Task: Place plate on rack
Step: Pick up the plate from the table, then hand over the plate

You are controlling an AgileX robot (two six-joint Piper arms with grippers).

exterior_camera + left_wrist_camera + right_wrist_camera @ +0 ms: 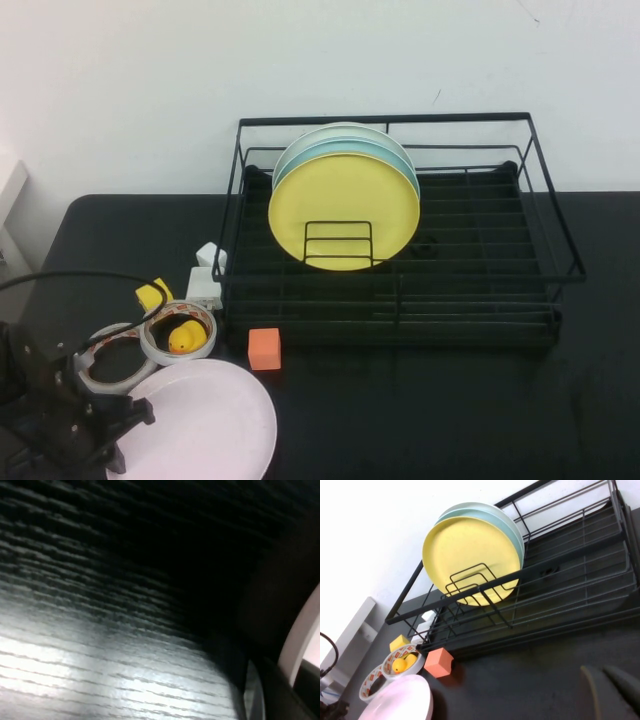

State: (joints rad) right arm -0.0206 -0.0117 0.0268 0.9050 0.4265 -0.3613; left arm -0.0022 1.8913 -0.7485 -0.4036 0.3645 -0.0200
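The left gripper (128,428) sits at the pink plate (205,420), its fingers shut at the near-left rim. Farther back and right stands the rack (400,300). The right gripper is unseen.

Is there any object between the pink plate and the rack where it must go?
Yes. An orange cube sits on the table between the plate and the rack front rail. Yellow plate and teal plates already fill slots. The left gripper is at the plate's rim; the right gripper hovers away.
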